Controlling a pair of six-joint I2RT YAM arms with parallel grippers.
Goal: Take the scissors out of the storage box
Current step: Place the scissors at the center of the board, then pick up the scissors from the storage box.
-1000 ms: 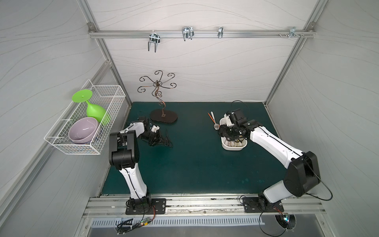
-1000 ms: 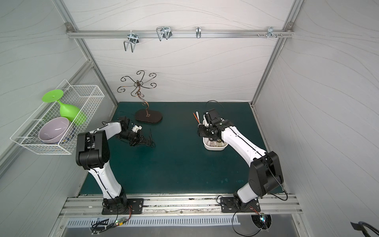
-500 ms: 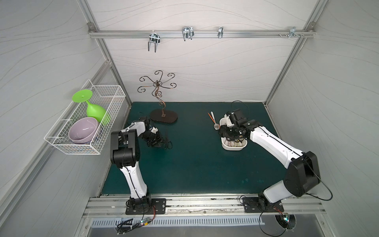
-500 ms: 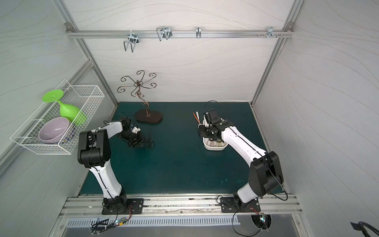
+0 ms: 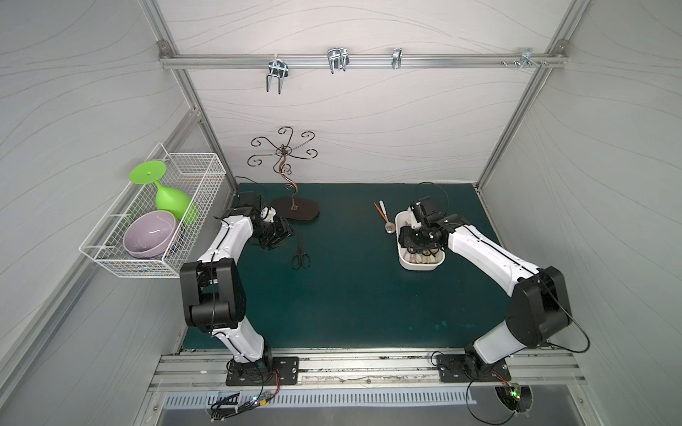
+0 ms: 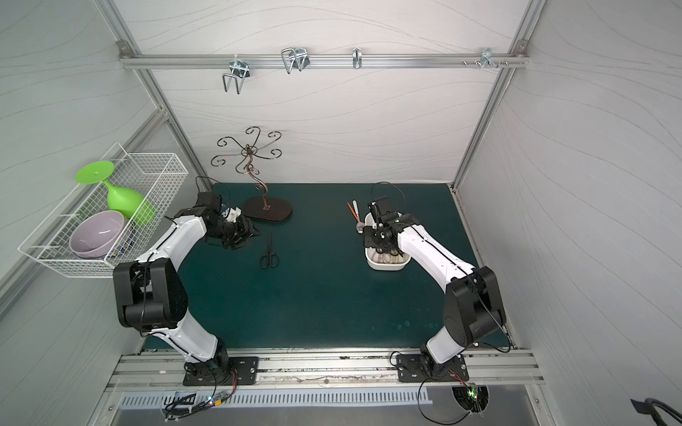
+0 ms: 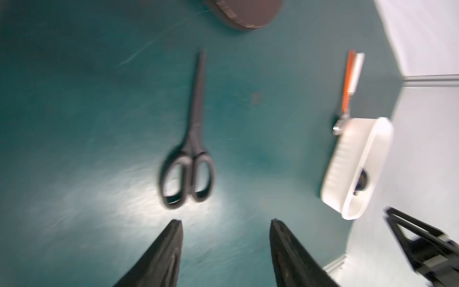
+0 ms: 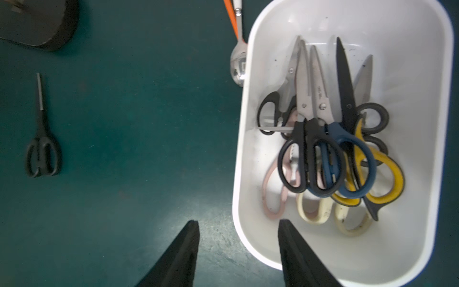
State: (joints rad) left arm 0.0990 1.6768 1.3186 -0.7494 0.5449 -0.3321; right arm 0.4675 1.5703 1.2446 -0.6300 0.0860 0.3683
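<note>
Eight scissors [image 8: 304,139], one storage box [image 8: 422,124], one spoon [image 8: 237,64].

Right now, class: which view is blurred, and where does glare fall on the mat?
Left wrist view: blurred, black scissors smeared, glare on the mat beside their handles. Right wrist view: sharp, fainter glare beside the storage box. Both top views: sharp, evenly lit.

Green mat [image 5: 350,302] bears black scissors [image 5: 299,249], storage box [image 5: 420,266], spoon [image 5: 384,215], orange stick [image 5: 379,210], stand [image 5: 306,214].
</note>
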